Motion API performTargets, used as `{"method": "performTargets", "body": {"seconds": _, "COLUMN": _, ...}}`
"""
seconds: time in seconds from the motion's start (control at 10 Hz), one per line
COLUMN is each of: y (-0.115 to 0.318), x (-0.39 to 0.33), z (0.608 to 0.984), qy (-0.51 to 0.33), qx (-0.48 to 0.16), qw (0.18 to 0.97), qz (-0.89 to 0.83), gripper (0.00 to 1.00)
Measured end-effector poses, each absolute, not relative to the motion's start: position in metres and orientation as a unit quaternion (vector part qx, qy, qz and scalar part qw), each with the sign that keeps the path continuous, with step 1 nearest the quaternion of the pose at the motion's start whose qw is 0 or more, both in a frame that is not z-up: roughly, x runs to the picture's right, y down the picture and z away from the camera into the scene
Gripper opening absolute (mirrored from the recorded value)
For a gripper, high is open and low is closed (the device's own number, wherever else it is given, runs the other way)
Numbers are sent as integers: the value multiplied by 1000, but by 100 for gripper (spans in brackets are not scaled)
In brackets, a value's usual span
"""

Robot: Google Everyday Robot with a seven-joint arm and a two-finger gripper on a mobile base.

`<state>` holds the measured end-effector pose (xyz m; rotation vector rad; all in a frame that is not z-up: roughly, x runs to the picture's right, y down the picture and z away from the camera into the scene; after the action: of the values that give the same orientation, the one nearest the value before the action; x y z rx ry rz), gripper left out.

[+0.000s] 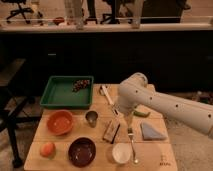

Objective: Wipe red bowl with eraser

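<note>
now the pincer (120, 114) hangs wide just by the eraser (111, 131); best to drop straight, straddle its narrow sides, then close firmly

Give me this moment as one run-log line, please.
gripper: open, near eraser | eraser: lying on table, not held | red bowl: on table, away from gripper
</note>
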<state>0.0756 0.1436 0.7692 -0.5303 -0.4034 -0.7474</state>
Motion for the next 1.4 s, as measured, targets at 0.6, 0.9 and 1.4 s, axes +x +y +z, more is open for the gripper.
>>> {"method": "performTargets", "body": {"seconds": 0.6, "y": 163, "x": 43, "z": 790, "qy": -225, "qx": -262, "qw": 857, "qz": -381, "gripper": 80}}
{"method": "performTargets", "body": {"seconds": 0.9, "y": 173, "x": 44, "z": 799, "qy": -244, "qx": -259, "qw": 850, "qz": -388, "gripper": 80}}
{"method": "performTargets", "body": {"seconds": 1.4, "y": 198, "x": 44, "z": 813, "qy": -276, "qx": -263, "qw": 818, "qz": -429, "gripper": 80}}
